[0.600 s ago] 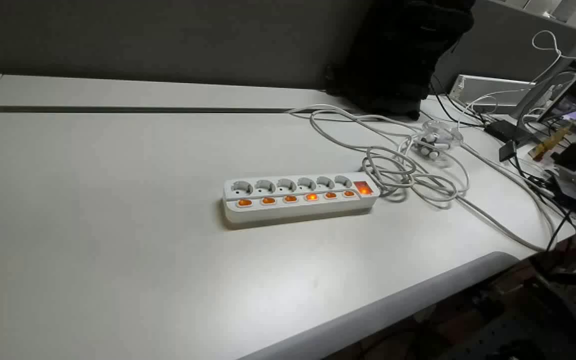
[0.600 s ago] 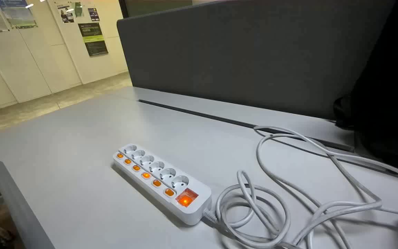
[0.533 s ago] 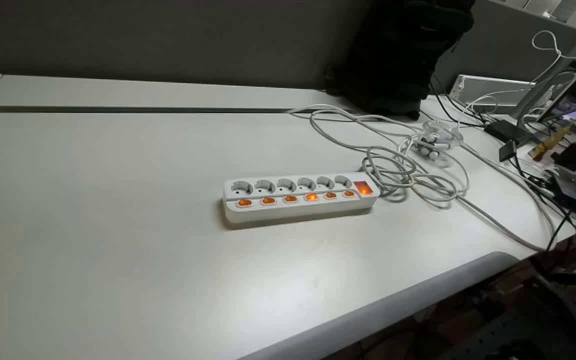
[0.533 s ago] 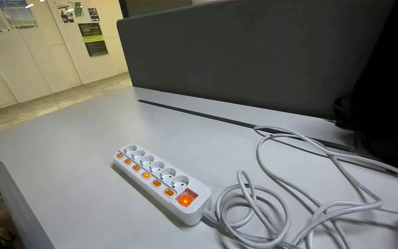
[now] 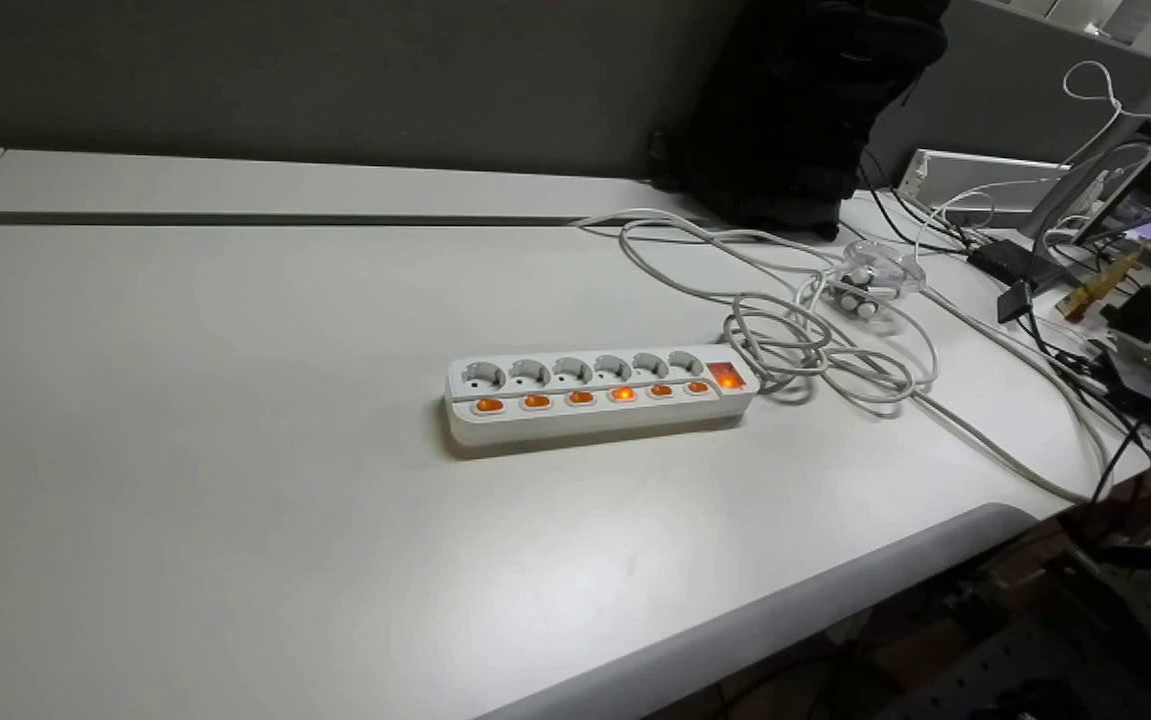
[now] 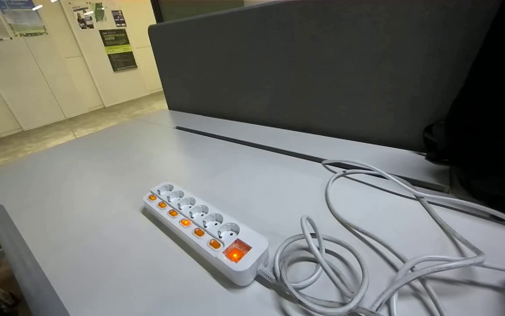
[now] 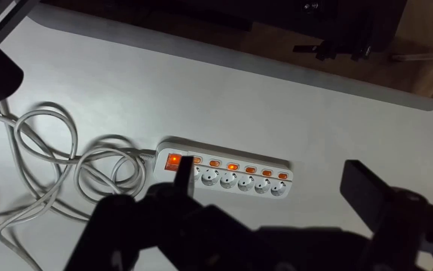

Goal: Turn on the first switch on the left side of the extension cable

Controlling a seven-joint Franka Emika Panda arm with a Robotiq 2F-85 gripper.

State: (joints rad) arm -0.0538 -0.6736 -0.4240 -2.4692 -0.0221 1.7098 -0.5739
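Observation:
The extension cable is a white power strip [image 5: 595,428] on the desk, also in an exterior view [image 6: 252,274] and the wrist view [image 7: 160,171]. It has a row of small orange switches beside its sockets. The first switch on the left [image 5: 488,406], at the end away from the cord, looks unlit; it also shows in an exterior view [image 6: 152,198] and the wrist view [image 7: 283,176]. One middle switch [image 5: 623,394] glows, as does the large red main switch [image 5: 725,377]. My gripper [image 7: 270,171] is open and empty above the strip; one finger partly covers it. Neither exterior view shows the gripper.
A loose grey-white cord [image 5: 775,335] lies coiled beside the strip's main-switch end. A black backpack [image 5: 795,110] stands at the back against the dark partition [image 5: 285,80]. The desk's rounded grey edge [image 5: 785,620] runs along the front. A clear plastic item [image 5: 875,275] lies among cords.

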